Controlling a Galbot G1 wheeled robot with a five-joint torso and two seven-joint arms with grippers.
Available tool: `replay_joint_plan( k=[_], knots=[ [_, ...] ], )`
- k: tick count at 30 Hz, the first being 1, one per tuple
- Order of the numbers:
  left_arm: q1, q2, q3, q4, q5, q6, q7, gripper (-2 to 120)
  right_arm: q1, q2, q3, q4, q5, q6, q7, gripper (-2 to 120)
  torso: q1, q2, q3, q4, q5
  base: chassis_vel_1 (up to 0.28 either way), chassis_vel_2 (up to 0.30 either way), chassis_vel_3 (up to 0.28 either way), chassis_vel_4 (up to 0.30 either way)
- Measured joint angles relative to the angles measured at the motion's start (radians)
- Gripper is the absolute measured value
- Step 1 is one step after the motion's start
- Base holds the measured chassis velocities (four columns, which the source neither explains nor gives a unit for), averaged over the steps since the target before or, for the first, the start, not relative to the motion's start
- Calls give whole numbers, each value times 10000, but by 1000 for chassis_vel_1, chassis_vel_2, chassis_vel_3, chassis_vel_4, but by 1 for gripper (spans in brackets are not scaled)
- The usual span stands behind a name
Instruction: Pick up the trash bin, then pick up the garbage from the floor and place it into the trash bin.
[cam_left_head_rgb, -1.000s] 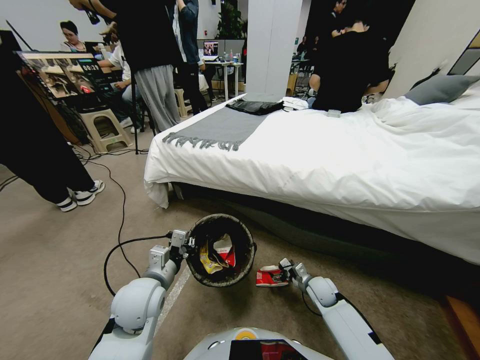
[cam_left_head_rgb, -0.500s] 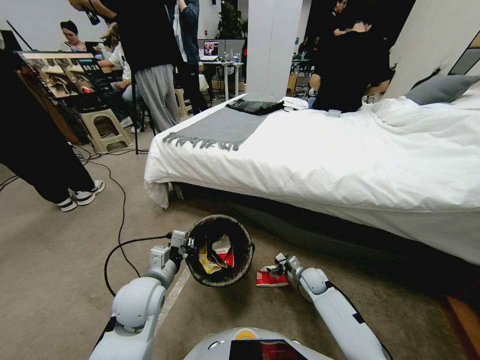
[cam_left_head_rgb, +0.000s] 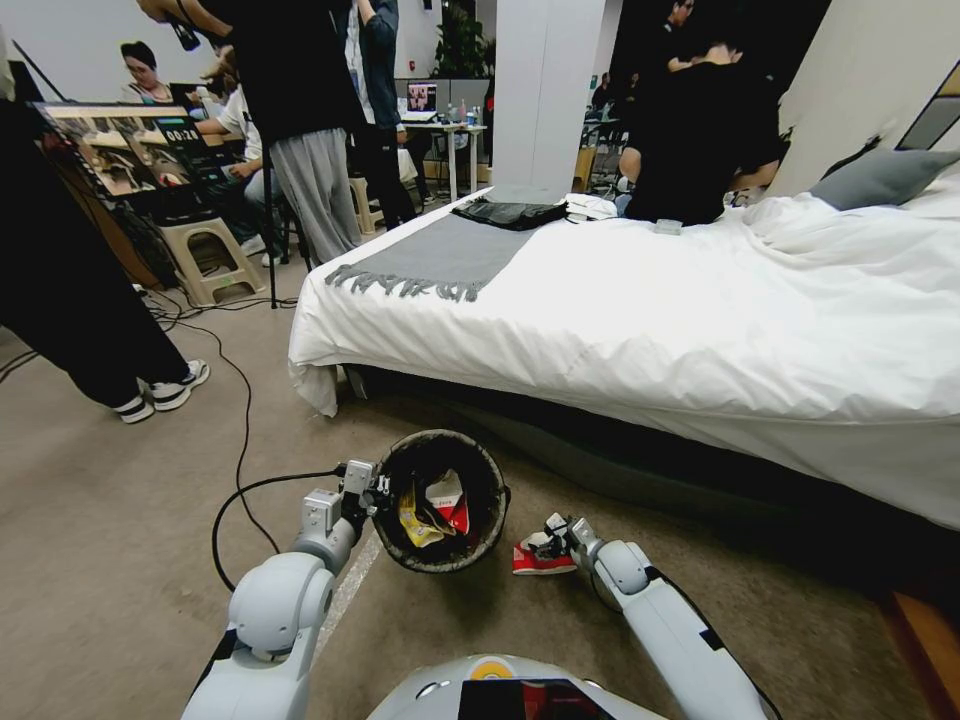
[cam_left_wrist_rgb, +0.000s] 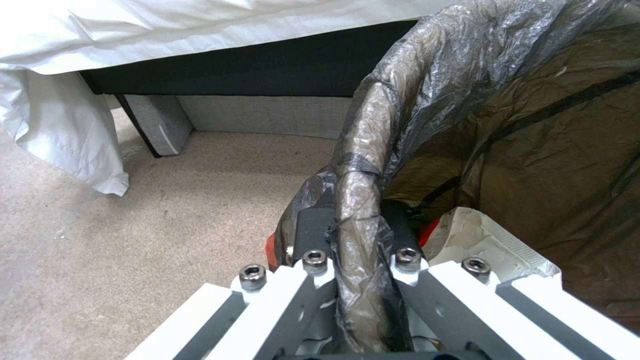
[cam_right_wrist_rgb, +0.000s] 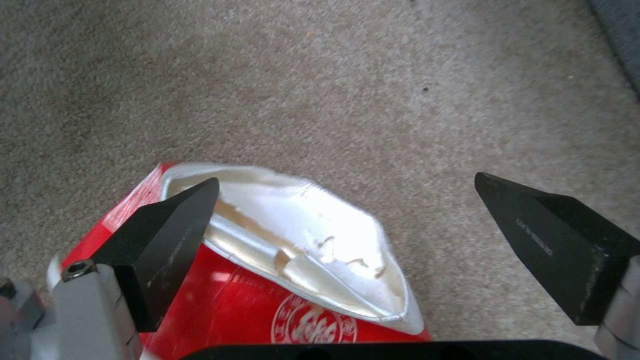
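Observation:
The trash bin (cam_left_head_rgb: 440, 500), round and lined with a dark bag, hangs just above the carpet in front of me, with yellow and red-and-white wrappers (cam_left_head_rgb: 430, 510) inside. My left gripper (cam_left_head_rgb: 372, 492) is shut on its rim (cam_left_wrist_rgb: 363, 200), one finger outside and one inside the bag. A crushed red-and-white carton (cam_left_head_rgb: 540, 555), a piece of the garbage, lies on the carpet right of the bin. My right gripper (cam_left_head_rgb: 553, 530) is low over the carton (cam_right_wrist_rgb: 280, 260), open, with one fingertip (cam_right_wrist_rgb: 177, 215) over the carton's torn top and the other (cam_right_wrist_rgb: 540, 235) over bare carpet.
A bed (cam_left_head_rgb: 640, 300) with white bedding and a dark base stands close behind the bin and the carton. A black cable (cam_left_head_rgb: 240, 440) runs across the carpet on the left. People and stools (cam_left_head_rgb: 205, 255) stand beyond, at the back left.
My right gripper has shifted left and closer onto the red-and-white carton. The bin and my left gripper have stayed put.

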Motion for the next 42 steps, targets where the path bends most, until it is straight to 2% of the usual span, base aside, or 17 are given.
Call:
replay_joint_plan(
  k=[23, 42],
  knots=[
    [-29, 24, 26, 90, 30, -7, 111, 1, -698, -408, 13, 1005, 50, -227, -9, 100, 0, 0, 0, 0, -1, 0, 0, 0, 0],
    [-111, -12, 40, 267, 52, -26, 146, 1, -328, -320, -210, 456, -169, -200, -32, 100, 0, 0, 0, 0, 0, 0, 0, 0, 0]
  ],
)
